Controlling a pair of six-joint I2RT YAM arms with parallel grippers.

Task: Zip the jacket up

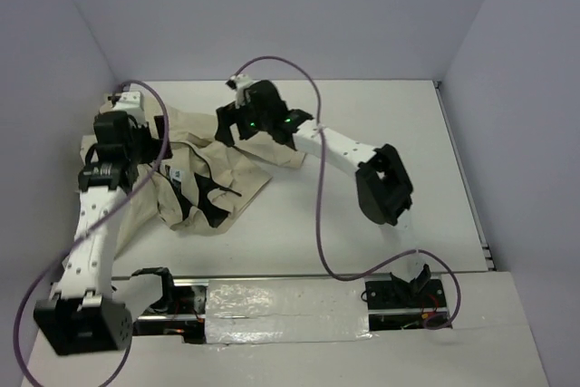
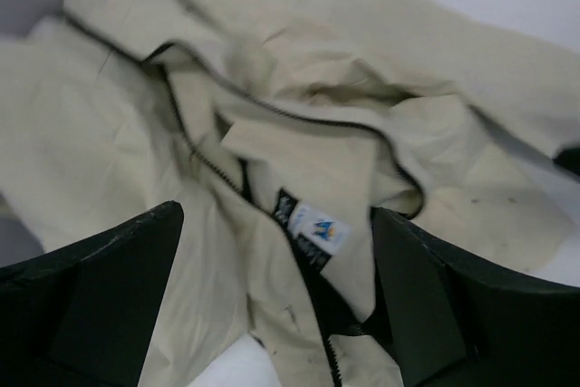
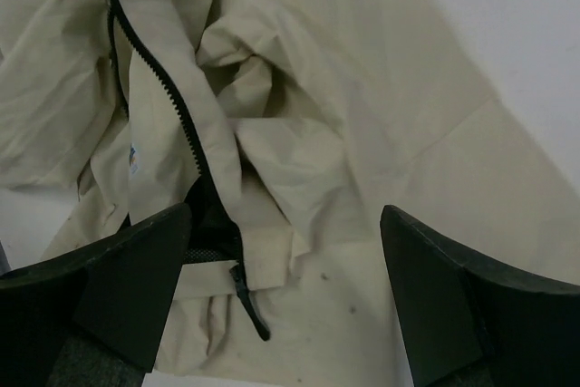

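Cream heap of a jacket (image 1: 204, 178) on the left part of the table (image 1: 390, 115), front undone, dark zipper teeth (image 3: 172, 106) snaking apart through the folds. Could easily go wrong by pinching a loose fold instead of the zipper edge, given how twisted the two rows lie. Could also drag the whole heap along rather than pull it taut, with nothing pinning the hem. Left claw (image 2: 276, 224): stretched forward along the table's left side, poised above the white label (image 2: 317, 228), jaws wide apart, holding nothing. Right claw (image 3: 285, 215): reaching leftward from a bent elbow to the jacket's far edge, tipped down over the cloth near what looks like the dark pull tab (image 3: 249, 310), likewise spread wide and empty.
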